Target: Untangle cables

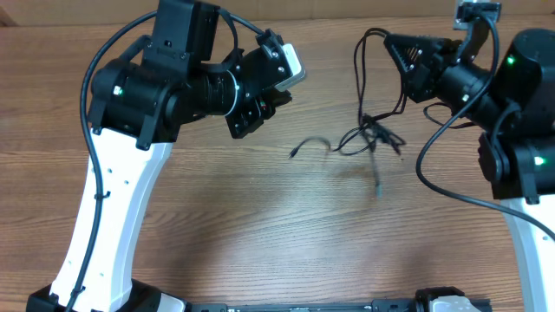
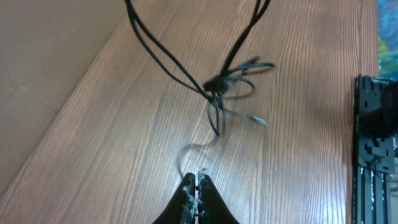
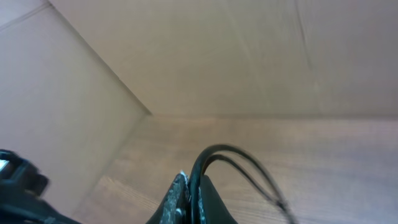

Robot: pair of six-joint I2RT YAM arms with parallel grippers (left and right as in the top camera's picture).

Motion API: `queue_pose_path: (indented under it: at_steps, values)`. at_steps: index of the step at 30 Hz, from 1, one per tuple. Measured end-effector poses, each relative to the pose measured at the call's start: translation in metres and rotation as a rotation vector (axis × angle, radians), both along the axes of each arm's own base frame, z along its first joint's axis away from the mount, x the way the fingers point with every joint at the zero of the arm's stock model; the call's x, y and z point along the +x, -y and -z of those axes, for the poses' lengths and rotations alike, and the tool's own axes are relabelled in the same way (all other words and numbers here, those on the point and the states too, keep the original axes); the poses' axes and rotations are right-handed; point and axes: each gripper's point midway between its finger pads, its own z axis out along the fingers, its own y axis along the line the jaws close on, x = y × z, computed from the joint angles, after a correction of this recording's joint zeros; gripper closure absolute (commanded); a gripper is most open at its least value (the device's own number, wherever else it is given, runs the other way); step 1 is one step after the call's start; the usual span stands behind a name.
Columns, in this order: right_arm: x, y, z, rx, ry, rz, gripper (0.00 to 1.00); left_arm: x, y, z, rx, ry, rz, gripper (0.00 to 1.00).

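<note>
The cables [image 1: 373,132] are thin black cords bunched in a knot hanging above the wooden table. Two strands rise from it to my right gripper [image 1: 390,42], held above the back of the table. In the right wrist view that gripper [image 3: 191,186] is shut on the cables [image 3: 239,155], which loop out over its tips. One loose end [image 1: 295,153] points left and a plug end [image 1: 379,185] hangs toward the front. My left gripper [image 1: 258,113] hovers left of the knot. In its wrist view it [image 2: 198,180] is shut. A faint strand [image 2: 185,155] ends just beyond its tips, with the knot [image 2: 216,84] farther off.
A cardboard wall [image 3: 217,56] stands along the back of the table [image 1: 260,225]. A black base rail [image 1: 303,306] runs along the front edge, and black framework [image 2: 373,143] shows at the right of the left wrist view.
</note>
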Motion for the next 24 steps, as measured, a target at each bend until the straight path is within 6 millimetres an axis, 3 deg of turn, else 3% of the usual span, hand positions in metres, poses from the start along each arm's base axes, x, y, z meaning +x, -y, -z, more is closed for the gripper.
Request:
queue_pose_path:
  at_steps: [1,2,5,10,19,24]
  values:
    - [0.000,-0.001,0.006,-0.002,-0.023,-0.003,0.09,0.000,0.000,0.000,0.000,0.000,-0.001,0.96]
    - [0.001,-0.002,0.010,-0.006,-0.038,-0.005,0.00,0.000,0.000,0.000,-0.001,-0.002,-0.003,0.96]
    - [0.002,-0.005,0.027,-0.020,-0.103,-0.013,0.00,0.001,0.000,0.001,-0.001,-0.012,-0.015,0.96]
    - [0.004,0.005,0.072,-0.126,-0.239,0.027,0.02,0.003,0.000,0.000,-0.012,-0.026,-0.038,0.94]
    - [0.019,0.045,0.200,-0.372,-0.645,0.185,0.06,0.005,0.000,-0.001,-0.036,-0.074,-0.088,0.88]
    - [0.019,0.057,0.251,-0.443,-0.816,0.226,0.07,0.003,-0.001,0.001,-0.035,-0.094,-0.098,0.87]
